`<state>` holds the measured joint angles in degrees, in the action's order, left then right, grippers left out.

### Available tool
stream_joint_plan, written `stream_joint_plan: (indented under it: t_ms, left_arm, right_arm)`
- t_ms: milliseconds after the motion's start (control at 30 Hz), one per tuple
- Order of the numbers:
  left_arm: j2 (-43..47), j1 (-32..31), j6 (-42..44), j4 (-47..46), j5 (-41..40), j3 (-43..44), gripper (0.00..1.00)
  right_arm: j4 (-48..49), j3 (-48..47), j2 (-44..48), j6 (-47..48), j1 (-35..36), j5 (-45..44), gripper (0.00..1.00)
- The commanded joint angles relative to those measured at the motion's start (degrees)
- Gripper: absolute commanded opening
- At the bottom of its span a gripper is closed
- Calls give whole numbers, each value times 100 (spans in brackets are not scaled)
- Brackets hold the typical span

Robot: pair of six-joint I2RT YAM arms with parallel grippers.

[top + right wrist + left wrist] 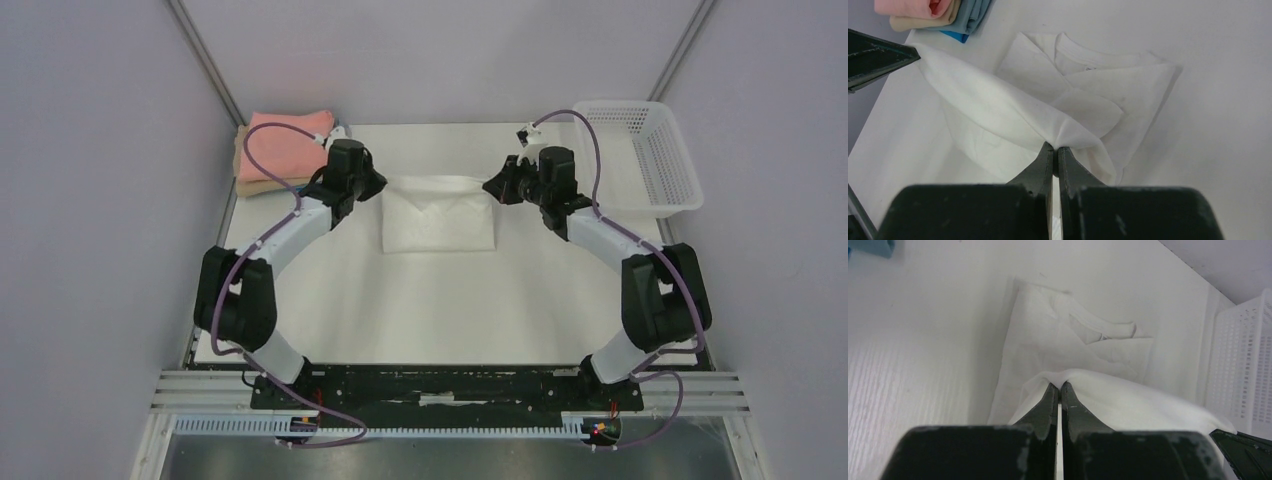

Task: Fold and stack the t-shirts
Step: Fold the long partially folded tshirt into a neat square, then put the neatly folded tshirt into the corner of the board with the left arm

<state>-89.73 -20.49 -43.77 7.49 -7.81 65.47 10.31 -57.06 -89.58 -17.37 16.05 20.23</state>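
The white t-shirt (pixel 440 215) lies partly folded in the middle of the table, sleeves turned in and collar showing (pixel 1088 60). My left gripper (pixel 378 188) is shut on its left far corner (pixel 1058 383). My right gripper (pixel 497 188) is shut on its right far corner (pixel 1055 146). Both hold the edge raised, and the cloth (pixel 998 107) stretches between them above the lower layer (pixel 1058 335). A stack of folded shirts, salmon-pink (pixel 285 145) on tan (pixel 262 187), sits at the far left. Blue ones (pixel 970 15) show beside them in the right wrist view.
A white plastic mesh basket (pixel 640 150) stands at the far right; its wall (pixel 1243 360) shows close to the shirt in the left wrist view. Grey walls close in the table (pixel 420 310) on three sides.
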Motion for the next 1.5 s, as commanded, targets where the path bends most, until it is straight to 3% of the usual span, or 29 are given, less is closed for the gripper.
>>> stream_joint_plan:
  t_ms: [0,300,367,433,467,500,600,633,833,933,1067,1467]
  left_arm:
    - [-779,185,501,-177,87,755,2]
    - [-2687,367,672,390,-31,2412,2]
    - [-3082,402,614,592,8,2802,10]
    - [-3415,438,607,596,175,3114,44]
    - [-3561,470,667,596,314,3316,62]
    - [-3669,483,757,651,416,3512,75]
    - [-3716,502,978,1035,438,3997,78]
    - [-3635,506,996,1073,432,3947,79]
    - [-2961,503,1072,1051,1159,2831,80]
    - [-2651,502,1049,623,1632,2175,81]
    - [-2645,502,952,652,1670,1877,81]
    - [-3425,275,1085,1752,1768,2380,64]
  right_arm:
    - [740,-430,-574,-51,-271,483,0]
    - [824,-1549,-2353,-15,-487,508,3]
    - [810,-1880,-2730,-89,-535,455,7]
    - [791,-2277,-3035,-76,-584,251,31]
    - [711,-2590,-3222,1,-601,147,55]
    - [497,-2915,-3365,87,-612,6,67]
    - [-153,-3639,-3524,278,-605,-221,95]
    - [-99,-3508,-3392,280,-603,-210,98]
    - [1125,-1289,-1935,-69,-601,-318,98]
    - [2132,-330,-1356,-364,-559,266,98]
    - [2338,-180,-1366,-604,-410,1175,98]
    - [2950,393,-1375,-1157,-331,1381,98]
